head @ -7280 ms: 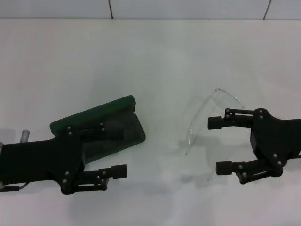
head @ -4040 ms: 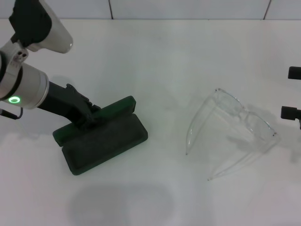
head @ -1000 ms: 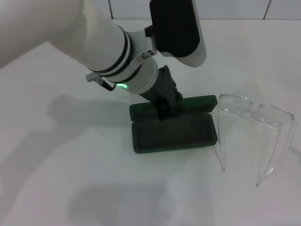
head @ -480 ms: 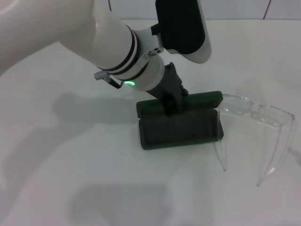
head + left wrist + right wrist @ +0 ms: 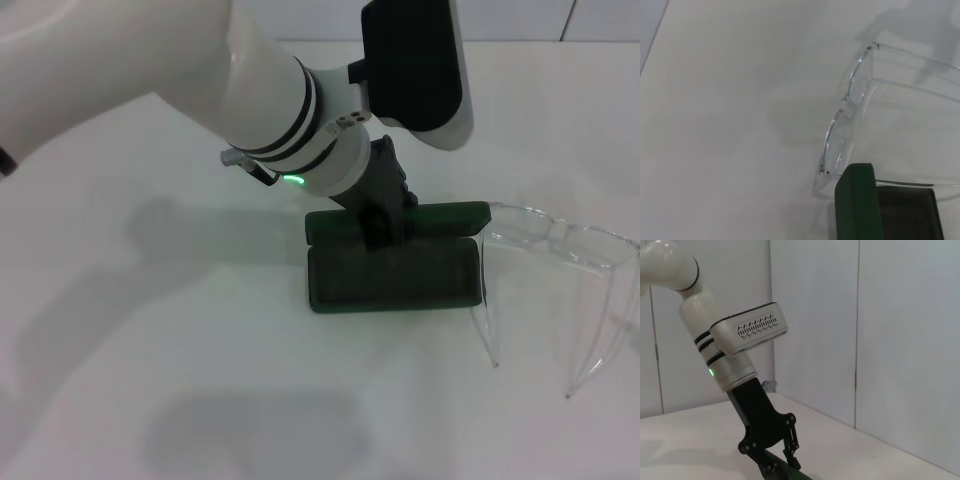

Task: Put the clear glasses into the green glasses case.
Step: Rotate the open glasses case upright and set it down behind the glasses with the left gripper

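The dark green hinged hard glasses case [image 5: 395,262] lies open, the left gripper [image 5: 381,229] clamped on its lid, and the transparent plastic wraparound glasses [image 5: 556,283] sit outside at its three o'clock, touching it, so insertion remains.

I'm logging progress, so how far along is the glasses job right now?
Done: the green glasses case lies open. In hand: the left gripper grips its lid edge beside the clear glasses. Left: the glasses are on the table, not yet inside; the right gripper is out of view.
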